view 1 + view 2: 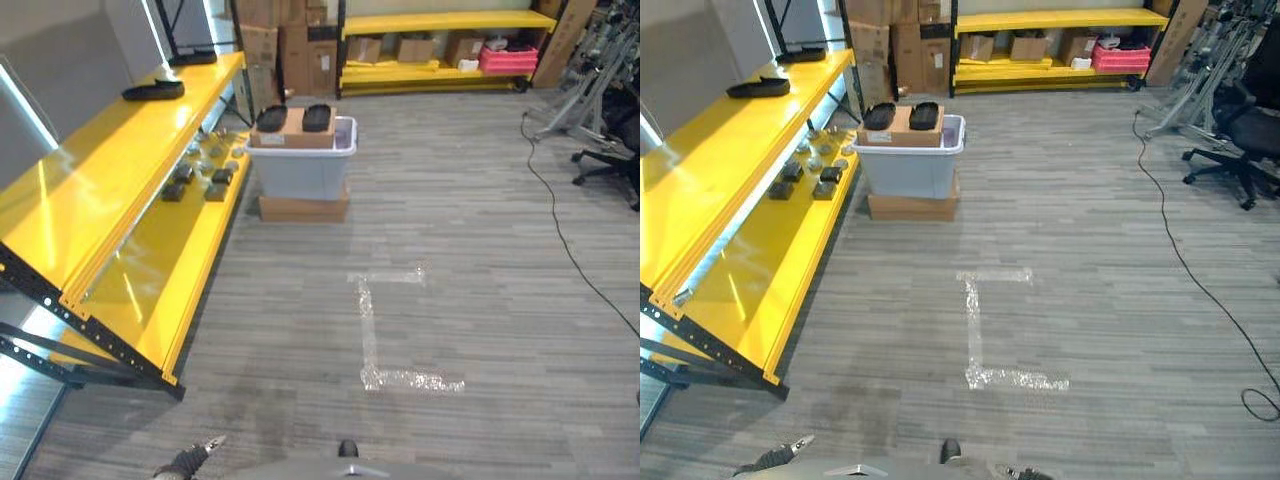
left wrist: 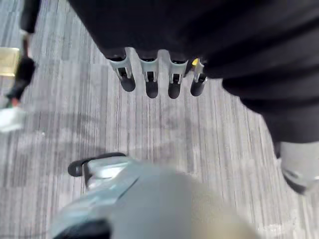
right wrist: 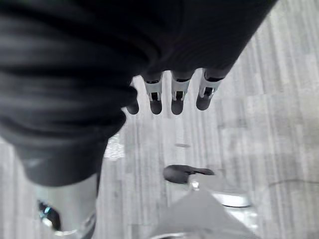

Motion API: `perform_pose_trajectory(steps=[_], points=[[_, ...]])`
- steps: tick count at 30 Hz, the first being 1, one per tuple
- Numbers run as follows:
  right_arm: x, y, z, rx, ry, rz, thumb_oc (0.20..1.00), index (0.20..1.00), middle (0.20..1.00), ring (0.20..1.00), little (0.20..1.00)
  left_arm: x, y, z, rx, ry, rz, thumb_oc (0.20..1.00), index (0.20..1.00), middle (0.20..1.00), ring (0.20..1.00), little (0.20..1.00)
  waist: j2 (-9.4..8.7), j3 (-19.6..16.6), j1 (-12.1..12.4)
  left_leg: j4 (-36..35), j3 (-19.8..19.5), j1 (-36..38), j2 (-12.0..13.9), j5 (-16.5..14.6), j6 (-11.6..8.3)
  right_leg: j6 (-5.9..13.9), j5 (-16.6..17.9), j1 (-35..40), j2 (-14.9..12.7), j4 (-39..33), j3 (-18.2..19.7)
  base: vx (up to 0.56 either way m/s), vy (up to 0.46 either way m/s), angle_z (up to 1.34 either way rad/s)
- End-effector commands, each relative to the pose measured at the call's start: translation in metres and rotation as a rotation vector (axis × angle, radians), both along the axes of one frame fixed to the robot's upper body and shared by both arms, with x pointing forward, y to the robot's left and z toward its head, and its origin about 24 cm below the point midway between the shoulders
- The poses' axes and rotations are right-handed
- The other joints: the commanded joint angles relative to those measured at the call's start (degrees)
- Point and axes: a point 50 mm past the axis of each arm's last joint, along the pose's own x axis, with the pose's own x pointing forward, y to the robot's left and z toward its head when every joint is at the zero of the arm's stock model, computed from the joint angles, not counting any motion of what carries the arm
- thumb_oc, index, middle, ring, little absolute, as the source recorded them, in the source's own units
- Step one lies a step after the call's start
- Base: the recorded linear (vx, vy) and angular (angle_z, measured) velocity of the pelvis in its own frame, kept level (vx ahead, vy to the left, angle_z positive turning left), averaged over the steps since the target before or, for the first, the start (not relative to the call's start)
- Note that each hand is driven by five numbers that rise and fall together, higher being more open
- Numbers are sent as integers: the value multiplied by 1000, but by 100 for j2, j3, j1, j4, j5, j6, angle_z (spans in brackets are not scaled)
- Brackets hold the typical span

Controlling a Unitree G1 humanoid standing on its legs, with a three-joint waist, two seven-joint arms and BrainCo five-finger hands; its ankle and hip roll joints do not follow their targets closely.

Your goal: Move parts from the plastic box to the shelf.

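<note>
Across the grey plank floor (image 1: 480, 230), in the left eye view, the plastic box (image 1: 303, 172) stands on a flat cardboard box (image 1: 304, 208) just beside the far end of the yellow shelf (image 1: 120, 160). A smaller carton (image 1: 293, 128) sits in the top of the box with two dark oval parts (image 1: 272, 118) on it. More dark parts (image 1: 218, 176) lie in a group on the shelf's lower board, and two long dark pieces rest on the upper board. A square-cornered C of clear tape (image 1: 370, 330) is stuck to the floor. The left hand (image 1: 192, 458) shows at the bottom edge.

In the right eye view, a second yellow rack (image 1: 1055, 45) with cartons and a pink crate (image 1: 1120, 56) stands against the far wall, and an office chair (image 1: 1240, 135) is at the right.

In the left wrist view, the left hand's fingers (image 2: 149, 82) hang straight over bare floor, released, holding nothing.

In the right wrist view, the right hand (image 3: 174, 94) looks the same, fingers relaxed and empty, though the thumb is hard to make out.
</note>
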Motion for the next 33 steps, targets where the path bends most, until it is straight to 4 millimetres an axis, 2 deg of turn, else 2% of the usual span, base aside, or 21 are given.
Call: perform_pose_trajectory(steps=[1,2,3,6,8,10,11,12,13,15,16,18,20,23,28,29,31,32,33], points=[[23,-12,8,-15,-76,-43,1000,1000,1000,1000,1000,51,7,14,12,-153,-9,1000,1000,1000,1000,1000,-149,505,-28,-802,310,195,-248,428,315,456,121,52,-175,196,116,224,-37,-6],[25,-14,9,-23,-79,-29,1000,1000,1000,1000,1000,52,8,15,17,-161,-11,1000,1000,1000,1000,1000,-157,484,21,-1248,416,88,-219,361,382,479,87,130,-197,138,90,412,47,24],[30,-21,13,-49,-98,-26,1000,1000,1000,1000,1000,54,12,16,0,-179,18,1000,1000,1000,1000,1000,-77,405,150,-2581,453,73,-205,439,509,563,-11,294,-120,50,117,433,79,22],[39,-32,20,-91,-122,4,1000,1000,1000,1000,1000,59,15,20,-9,-216,1,1000,1000,1000,1000,1000,57,360,313,-3643,94,-36,-226,987,468,566,-256,499,6,20,234,359,100,-2],[51,-35,25,-106,-145,25,1000,1000,1000,1000,1000,63,21,23,8,-222,2,1000,1000,1000,1000,1000,89,332,368,-3598,78,-64,-180,1157,440,550,-401,636,71,43,282,276,89,-36],[50,-36,24,-102,-134,15,1000,1000,1000,1000,1000,63,24,23,19,-208,-7,1000,1000,1000,1000,1000,69,214,391,-3525,139,75,-182,1067,537,569,-578,737,54,195,267,349,153,-42],[46,-33,22,-91,-119,-21,1000,1000,1000,1000,1000,56,25,20,37,-165,-56,1000,1000,1000,1000,1000,-2,64,403,-3389,119,205,-278,891,659,644,-666,761,-72,596,286,430,225,-10],[46,-33,21,-90,-117,-30,1000,1000,1000,1000,1000,54,25,20,38,-153,-66,1000,1000,1000,1000,1000,2,26,425,-3407,181,321,-307,819,719,724,-637,679,-124,939,320,569,391,-15],[52,-30,22,-47,-164,-123,1000,1000,1000,1000,1000,51,26,19,30,-132,-62,1000,1000,1000,1000,1000,93,126,301,-3383,240,642,-349,671,925,951,8,122,-284,2472,446,387,323,-37],[56,-28,23,-39,-189,-156,1000,1000,1000,1000,1000,52,24,18,28,-133,-71,1000,1000,1000,1000,1000,209,255,222,-3354,224,851,-302,563,978,957,46,-312,-256,3070,412,289,221,-36],[58,-23,22,-21,-201,-168,1000,1000,1000,1000,1000,51,24,18,43,-127,-81,1000,1000,1000,1000,1000,251,264,204,-3389,236,955,-286,503,995,907,-7,-475,-319,2967,257,253,90,5],[54,-20,19,-8,-183,-159,1000,1000,1000,1000,1000,49,24,17,38,-120,-60,1000,1000,1000,1000,1000,277,244,168,-3589,238,1195,-269,438,949,838,-168,-594,-464,2281,-76,314,-4,2],[50,-15,16,-7,-158,-126,1000,1000,1000,1000,1000,45,23,16,33,-109,-47,1000,1000,1000,1000,1000,227,235,121,-3784,227,1419,-272,329,861,874,-11,-641,-547,1285,-340,333,-101,-2],[40,-6,10,-9,-97,-51,1000,1000,1000,1000,1000,39,21,13,25,-84,-31,1000,1000,1000,1000,1000,120,218,-3,-3798,80,1704,-243,46,744,991,487,-843,-382,350,-56,373,-146,17],[31,-4,7,-1,-67,-55,1000,1000,1000,1000,1000,28,18,9,22,-50,11,1000,1000,1000,1000,1000,114,154,-65,-3703,-6,1960,-69,-181,638,883,449,-700,-296,458,47,326,-194,47],[26,-2,5,1,-49,-46,1000,1000,1000,1000,1000,25,17,8,17,-57,82,1000,1000,1000,1000,1000,135,107,-54,-3138,-52,1800,21,-103,505,767,334,-498,-237,369,-68,323,-291,21],[28,-6,7,-17,-54,-45,1000,1000,1000,1000,1000,26,9,7,-9,-65,101,1000,1000,1000,1000,1000,128,185,-39,-2241,-121,1449,-84,109,371,672,288,-316,-235,309,-113,206,-211,32],[28,-6,7,-17,-54,-45,1000,1000,1000,1000,1000,26,9,7,-9,-65,101,1000,1000,1000,1000,1000,132,185,-46,-2210,-128,1430,-82,93,370,671,289,-316,-233,308,-121,181,-174,21],[34,-10,9,-29,-72,-44,1000,1000,1000,1000,1000,31,3,7,-17,-82,90,1000,1000,1000,1000,1000,111,290,-7,-1635,-84,1104,-132,344,243,581,213,-111,-227,215,-125,115,-108,-11]])
